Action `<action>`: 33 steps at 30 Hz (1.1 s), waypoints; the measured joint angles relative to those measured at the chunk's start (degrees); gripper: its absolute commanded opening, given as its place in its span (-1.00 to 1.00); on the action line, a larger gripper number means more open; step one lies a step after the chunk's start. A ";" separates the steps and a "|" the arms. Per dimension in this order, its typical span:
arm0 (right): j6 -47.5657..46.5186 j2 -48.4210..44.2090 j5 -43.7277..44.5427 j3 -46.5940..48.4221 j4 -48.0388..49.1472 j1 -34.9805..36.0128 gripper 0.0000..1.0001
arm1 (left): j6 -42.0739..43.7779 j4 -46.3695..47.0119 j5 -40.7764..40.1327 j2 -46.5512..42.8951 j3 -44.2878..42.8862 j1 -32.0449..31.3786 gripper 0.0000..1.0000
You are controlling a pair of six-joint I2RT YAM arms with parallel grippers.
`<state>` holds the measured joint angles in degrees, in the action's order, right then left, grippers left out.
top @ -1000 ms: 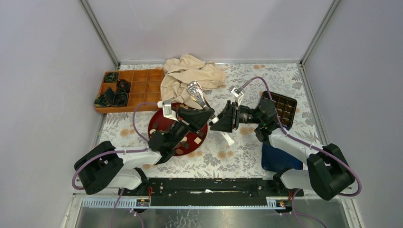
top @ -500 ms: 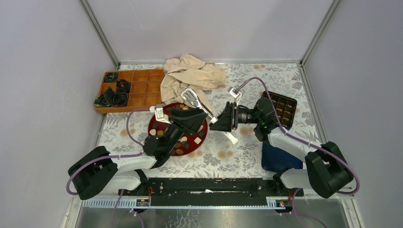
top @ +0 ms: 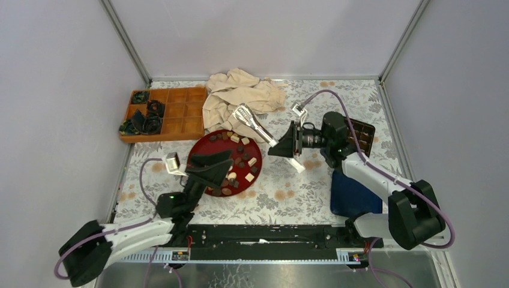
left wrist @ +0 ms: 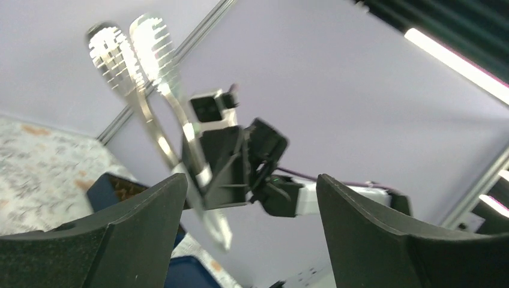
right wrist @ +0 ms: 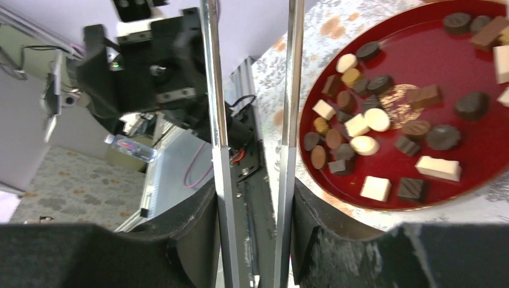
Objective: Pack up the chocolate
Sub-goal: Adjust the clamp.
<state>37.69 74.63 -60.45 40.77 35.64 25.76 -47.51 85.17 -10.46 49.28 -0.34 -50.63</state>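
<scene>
The chocolate (top: 240, 157), small dark, light brown and cream pieces, lies on a red plate (top: 203, 146). In the right wrist view the pieces (right wrist: 366, 126) sit on the same plate (right wrist: 432, 60). My right gripper (top: 283, 144) is shut on the handle end of metal tongs (top: 252, 122), whose toothed tips point at the cloth. The tongs' two arms (right wrist: 214, 120) run between the right gripper's (right wrist: 255, 216) jaws. My left gripper (top: 222, 167) hovers open over the plate's near side with nothing in it. The left wrist view shows the tongs (left wrist: 150, 90) beyond the open left gripper (left wrist: 249, 198).
A dark compartmented chocolate box (top: 361, 135) stands at the right, with a blue lid (top: 354, 198) nearer. A beige cloth (top: 240, 93) lies at the back. An orange divided tray (top: 174, 114) holding dark items stands at the back left.
My left gripper opened, let go of the tongs and drew back toward the near left. The right gripper closed further on the tongs and now holds them alone.
</scene>
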 measured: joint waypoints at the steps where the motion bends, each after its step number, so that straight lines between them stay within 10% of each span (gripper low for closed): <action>1: -1.90 0.00 0.26 0.63 -2.27 -0.24 -0.38 | -0.13 -3.23 0.04 -5.16 -0.02 0.00 0.75; 5: -10.27 -0.02 3.06 3.76 -12.15 -0.96 -0.79 | 1.46 -25.07 -1.57 -22.45 -2.97 0.02 0.82; 14: -16.96 -0.02 4.92 5.22 -20.33 -2.19 -0.68 | 7.54 -62.55 -5.95 -28.65 -17.88 0.48 0.97; 33: 0.04 -0.02 -5.25 3.06 -1.79 -2.21 -0.60 | -3.87 -3.72 15.10 22.34 -13.16 5.81 0.97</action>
<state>37.74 74.61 -65.69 43.83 33.85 23.55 -51.37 81.45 4.64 71.61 -13.50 -44.82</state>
